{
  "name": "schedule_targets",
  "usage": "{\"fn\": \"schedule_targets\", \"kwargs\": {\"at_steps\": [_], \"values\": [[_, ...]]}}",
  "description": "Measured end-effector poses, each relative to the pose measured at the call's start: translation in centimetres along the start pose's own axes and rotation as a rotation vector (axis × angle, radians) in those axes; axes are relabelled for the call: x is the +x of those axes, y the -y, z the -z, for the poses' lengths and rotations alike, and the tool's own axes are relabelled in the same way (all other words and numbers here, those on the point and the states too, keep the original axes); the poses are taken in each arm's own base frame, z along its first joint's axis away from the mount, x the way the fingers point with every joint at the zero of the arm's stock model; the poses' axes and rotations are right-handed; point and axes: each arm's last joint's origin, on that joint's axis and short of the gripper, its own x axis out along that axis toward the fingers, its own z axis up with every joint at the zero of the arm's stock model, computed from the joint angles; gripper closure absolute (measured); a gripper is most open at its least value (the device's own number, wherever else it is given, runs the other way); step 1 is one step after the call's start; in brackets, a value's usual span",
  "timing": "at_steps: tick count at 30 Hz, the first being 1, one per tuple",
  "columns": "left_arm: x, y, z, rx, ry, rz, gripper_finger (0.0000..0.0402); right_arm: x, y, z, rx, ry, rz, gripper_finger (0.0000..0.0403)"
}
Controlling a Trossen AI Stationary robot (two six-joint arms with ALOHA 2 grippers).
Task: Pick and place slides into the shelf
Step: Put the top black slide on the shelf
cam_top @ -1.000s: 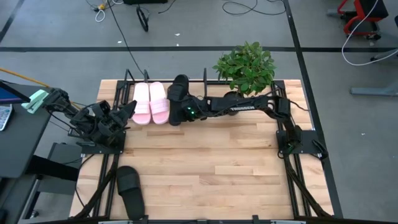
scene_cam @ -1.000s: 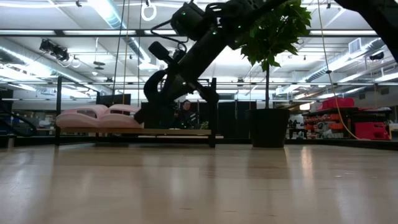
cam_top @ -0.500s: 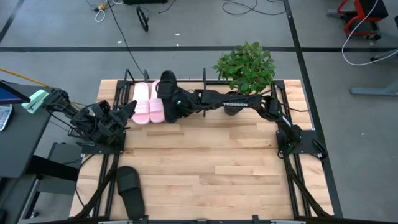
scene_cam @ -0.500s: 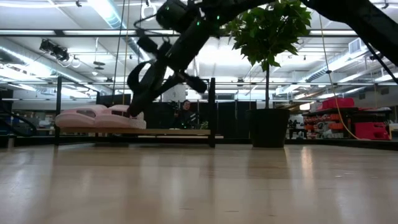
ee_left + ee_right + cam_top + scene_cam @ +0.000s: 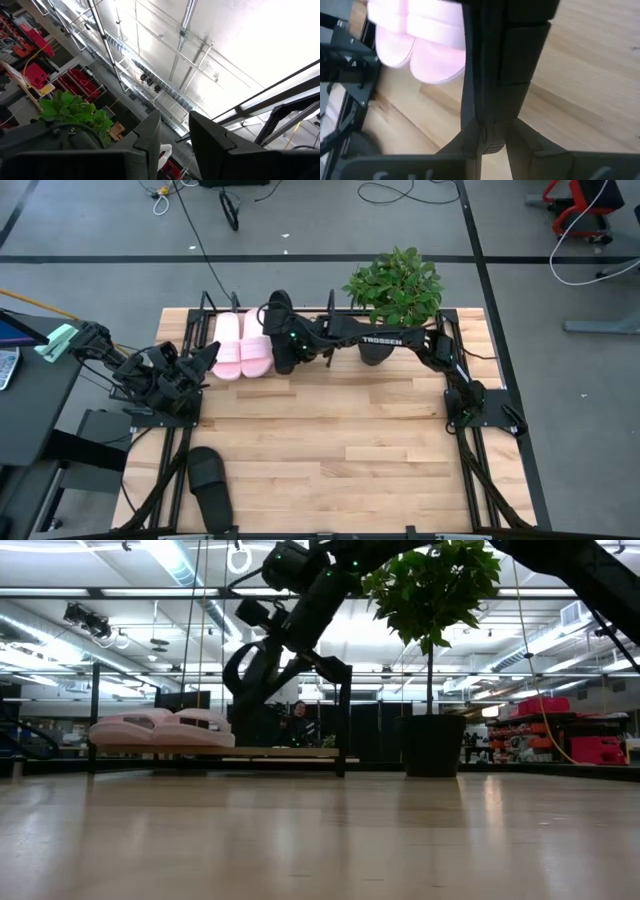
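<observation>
Table [image 5: 330, 440]: pale wood top, mostly bare across the middle and front.
Right arm [image 5: 400, 345]: stretched along the back edge, passing in front of the plant pot and hiding part of it from above.
Potted plant [image 5: 396, 285]: back right, just beside the shelf's end post.
Shelf [image 5: 215, 752]: low black rack at the back left.
Pink slides [image 5: 242, 345]: two side by side on the shelf, touching.
Black slide in the grip [image 5: 281, 330]: tilted, over the shelf, right beside the pink pair.
Right gripper [image 5: 492, 137]: fingers clamped on that black slide.
Second black slide [image 5: 211, 486]: flat on the table, front left, well apart.
Left gripper [image 5: 172, 137]: at the left edge, tilted up toward the ceiling, fingers slightly parted, holding nothing.
</observation>
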Motion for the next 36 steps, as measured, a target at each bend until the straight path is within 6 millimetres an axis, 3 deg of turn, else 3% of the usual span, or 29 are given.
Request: {"fn": "schedule_targets", "kwargs": {"at_steps": [22, 28, 36], "values": [[0.0, 0.0, 0.0, 0.001, 0.0, 0.0, 0.0294, 0.0, -0.3, -0.8, -0.036, 0.013, -0.085, 0.0341], [0.0, 0.0, 0.0, 0.001, 0.0, 0.0, 0.0294, -0.1, 0.5, -2.0, -0.043, 0.01, -0.09, 0.0342], [0.0, 0.0, 0.0, -0.003, 0.0, 0.0, 0.0294, 2.2, 2.4, -2.8, 0.008, -0.096, -0.099, 0.0342]]}}
